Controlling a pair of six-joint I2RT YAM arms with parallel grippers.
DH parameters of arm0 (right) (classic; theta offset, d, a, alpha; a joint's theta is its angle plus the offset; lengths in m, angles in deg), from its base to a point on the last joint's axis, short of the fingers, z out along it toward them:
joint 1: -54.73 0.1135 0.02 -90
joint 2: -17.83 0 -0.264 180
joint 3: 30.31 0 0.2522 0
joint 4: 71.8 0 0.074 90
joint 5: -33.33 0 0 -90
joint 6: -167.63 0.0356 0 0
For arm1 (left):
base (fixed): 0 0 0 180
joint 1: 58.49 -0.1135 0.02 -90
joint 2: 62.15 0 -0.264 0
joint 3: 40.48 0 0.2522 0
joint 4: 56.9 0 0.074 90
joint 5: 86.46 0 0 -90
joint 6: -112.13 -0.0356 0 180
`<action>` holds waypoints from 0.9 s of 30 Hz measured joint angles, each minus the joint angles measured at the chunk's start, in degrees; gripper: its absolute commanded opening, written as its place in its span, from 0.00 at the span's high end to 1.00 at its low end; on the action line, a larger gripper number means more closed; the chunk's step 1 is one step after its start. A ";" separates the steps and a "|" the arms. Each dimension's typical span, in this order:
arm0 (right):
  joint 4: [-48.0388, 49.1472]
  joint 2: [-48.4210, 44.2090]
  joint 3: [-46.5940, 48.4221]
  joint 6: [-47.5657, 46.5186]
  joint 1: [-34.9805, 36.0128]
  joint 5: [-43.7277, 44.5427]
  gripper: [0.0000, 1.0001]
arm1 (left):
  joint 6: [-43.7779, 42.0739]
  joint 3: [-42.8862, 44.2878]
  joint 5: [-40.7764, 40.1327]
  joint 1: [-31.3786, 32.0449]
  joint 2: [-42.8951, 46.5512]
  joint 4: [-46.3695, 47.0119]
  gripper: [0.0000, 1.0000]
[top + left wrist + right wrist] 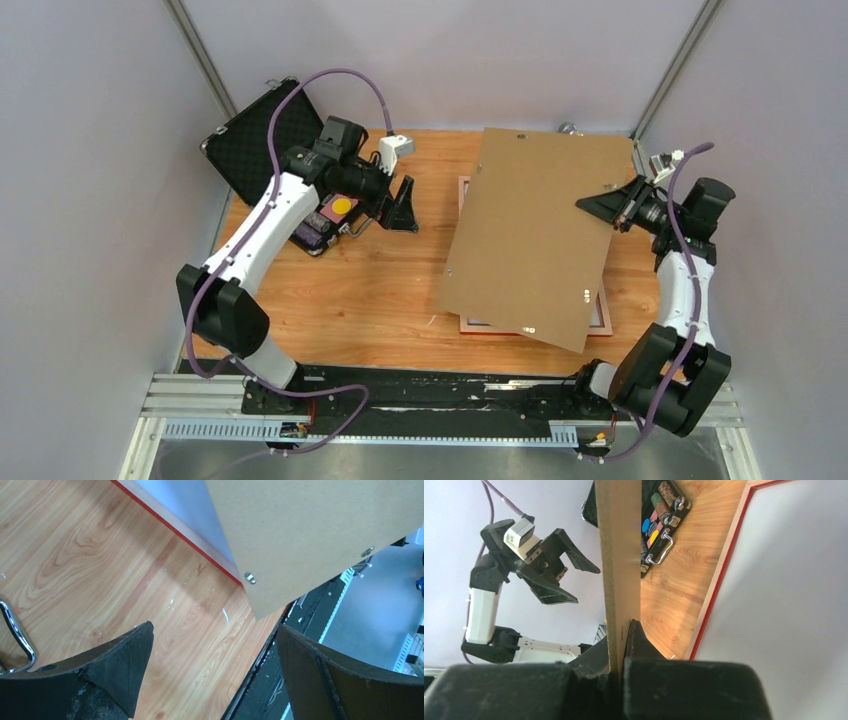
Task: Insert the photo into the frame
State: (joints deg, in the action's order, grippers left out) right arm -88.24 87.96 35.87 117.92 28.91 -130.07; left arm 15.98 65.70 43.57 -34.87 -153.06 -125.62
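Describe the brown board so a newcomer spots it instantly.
On the right half of the wooden table, over the frame, the right gripper pinches a large sheet by its edge. That sheet is the board: plain brown with small metal tabs, unlike the red-edged frame beneath.

Table (370, 290): wood-grain top, smooth, faint sheen, light scuffs.
Board (530, 230): brown fibreboard, matt; clips (250, 577) bright metal.
Frame (723, 562): red edge, smooth.
Photo (794, 605): white back, smooth, matt.
Case (250, 140): black foam lining, dimpled; handle (663, 549) polished chrome.
Left fingers (110, 670): black, matt, scuffed; plastic or rubber, cannot tell.
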 measured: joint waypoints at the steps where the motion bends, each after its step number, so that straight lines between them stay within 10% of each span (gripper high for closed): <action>1: -1.53 0.17 0.20 -1.05 -1.16 -1.07 1.00 | 0.11 0.00 0.00 0.02 -0.42 0.48 0.00; 27: -55.19 27.65 23.74 -54.47 -16.74 -3.39 1.00 | 15.19 0.72 -17.68 7.85 -23.32 15.72 0.12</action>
State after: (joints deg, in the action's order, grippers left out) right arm -143.43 115.61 59.61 63.46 12.16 -133.46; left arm 31.17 66.42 25.89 -27.02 -176.38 -109.91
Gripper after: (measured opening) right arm 0.006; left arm 0.903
